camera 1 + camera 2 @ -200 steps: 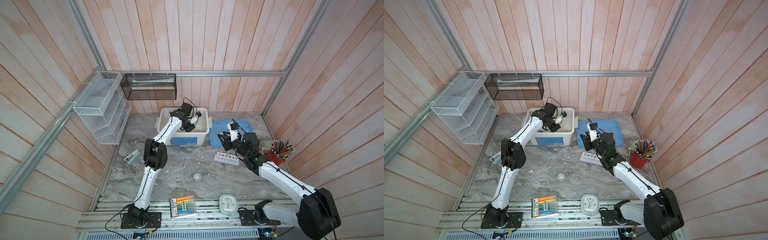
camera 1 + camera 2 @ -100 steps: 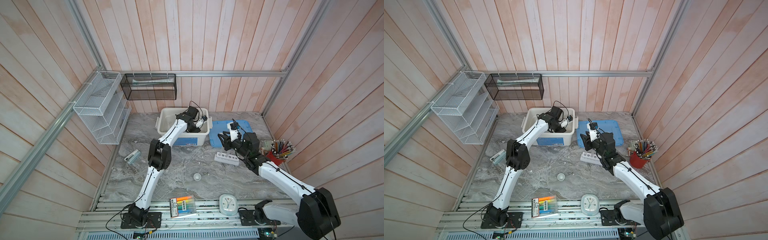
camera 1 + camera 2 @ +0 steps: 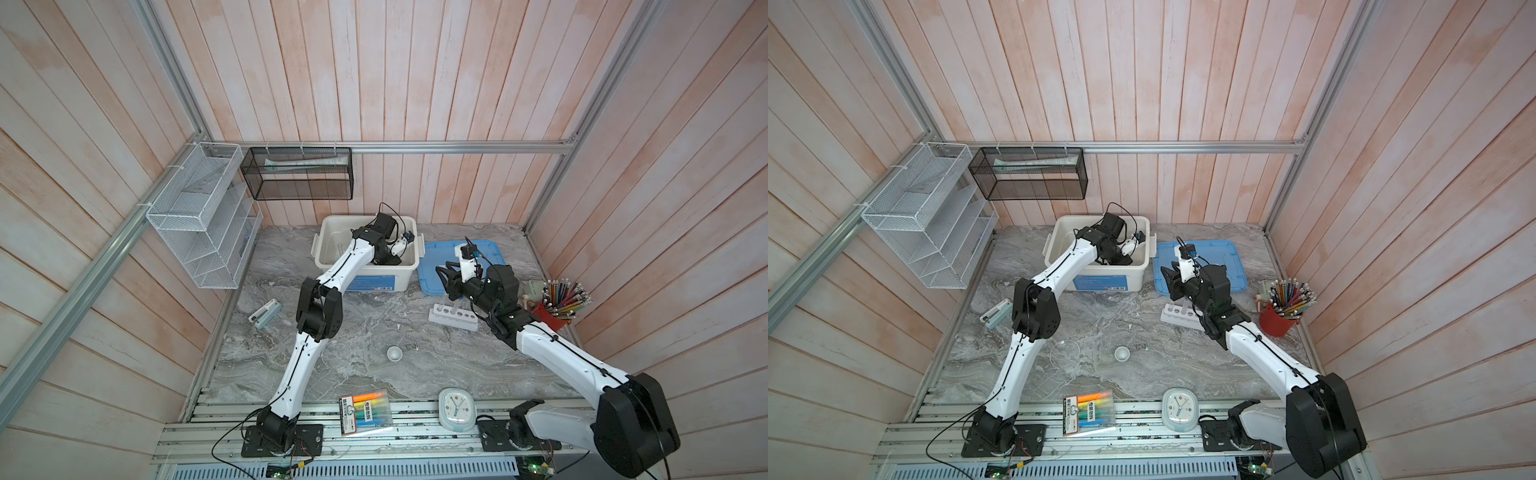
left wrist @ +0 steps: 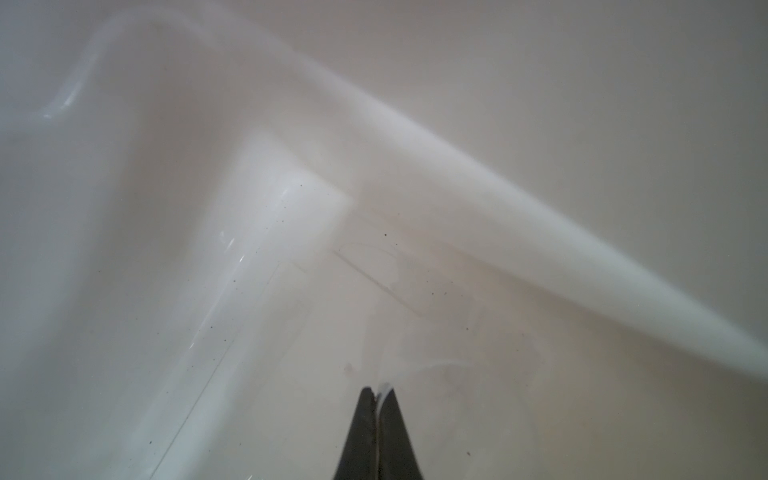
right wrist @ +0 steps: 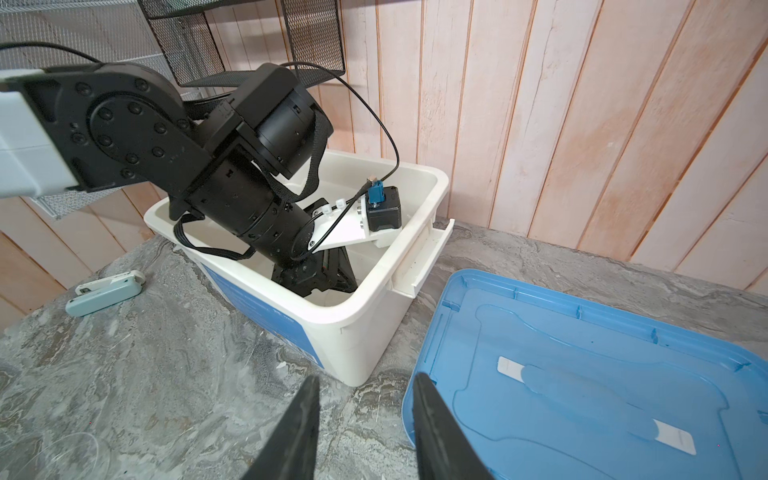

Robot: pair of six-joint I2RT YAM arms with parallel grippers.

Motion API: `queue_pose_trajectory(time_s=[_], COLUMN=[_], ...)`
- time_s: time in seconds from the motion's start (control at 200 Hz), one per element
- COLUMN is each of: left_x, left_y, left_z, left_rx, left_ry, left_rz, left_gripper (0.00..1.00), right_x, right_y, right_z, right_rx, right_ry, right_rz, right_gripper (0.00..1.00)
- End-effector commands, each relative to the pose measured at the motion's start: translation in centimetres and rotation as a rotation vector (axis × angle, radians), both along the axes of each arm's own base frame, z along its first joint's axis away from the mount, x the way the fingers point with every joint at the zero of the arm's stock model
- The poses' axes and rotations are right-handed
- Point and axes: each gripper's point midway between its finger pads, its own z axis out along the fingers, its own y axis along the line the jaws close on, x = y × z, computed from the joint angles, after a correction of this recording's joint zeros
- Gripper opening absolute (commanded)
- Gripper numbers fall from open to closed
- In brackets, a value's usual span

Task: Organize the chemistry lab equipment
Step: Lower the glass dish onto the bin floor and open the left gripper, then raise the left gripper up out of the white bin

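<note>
My left gripper (image 3: 388, 259) (image 4: 377, 390) reaches down inside the white bin (image 3: 328, 259) near its right wall. It is shut on a thin clear rim (image 4: 436, 365), which looks like the small clear beaker's. A thin clear tube (image 3: 340, 249) lies in the bin's left part. My right gripper (image 3: 446, 276) (image 5: 365, 378) hovers open and empty over the table between the bin (image 5: 415, 232) and the blue lid (image 5: 582, 374). The white six-hole rack (image 3: 453, 319) lies just in front of it. The tiny white bowl (image 3: 394, 353) and the clear round dish (image 3: 1064, 353) sit mid-table.
A red cup of pencils (image 3: 557, 309) stands at the right edge. A round white clock (image 3: 457, 409) and a pack of highlighters (image 3: 365, 411) lie at the front rail. A pale stapler-like thing (image 3: 264, 314) lies left. Wire shelves (image 3: 199, 216) hang on the left wall.
My left gripper has moved to the right inside the bin, from its middle toward the right wall, still shut. The right arm has not moved.
</note>
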Motion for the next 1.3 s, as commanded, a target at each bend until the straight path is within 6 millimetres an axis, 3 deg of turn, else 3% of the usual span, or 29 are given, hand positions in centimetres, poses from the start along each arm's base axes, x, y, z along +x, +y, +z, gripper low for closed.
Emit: queue_pose_trajectory(time_s=[0.0,0.385,0.72,1.055,1.296], left_x=[-0.4,0.2,1.3,2.5,2.1], left_y=[-0.5,0.1,0.3,1.2,1.8], left_z=[-2.2,-2.6,-0.9,6.0,13.2], left_rx=[0.002,0.031,0.043,-0.015,-0.081], left_ry=[0.039,0.011,-0.056,-0.183,-0.302], left_rz=[-0.009,0.000,0.015,0.064,0.082], left_gripper=[0.00,0.10,0.37,0.44,0.44], right_x=[0.2,0.4,0.5,0.2,-0.1], right_y=[0.0,0.0,0.2,0.2,0.5], right_z=[0.0,-0.4,0.0,1.4,2.8], right_rx=[0.014,0.016,0.021,0.028,0.041], right_ry=[-0.006,0.001,-0.001,-0.020,-0.031], right_rz=[-0.003,-0.001,0.005,0.013,0.031], right_gripper=[0.38,0.38,0.38,0.38,0.38])
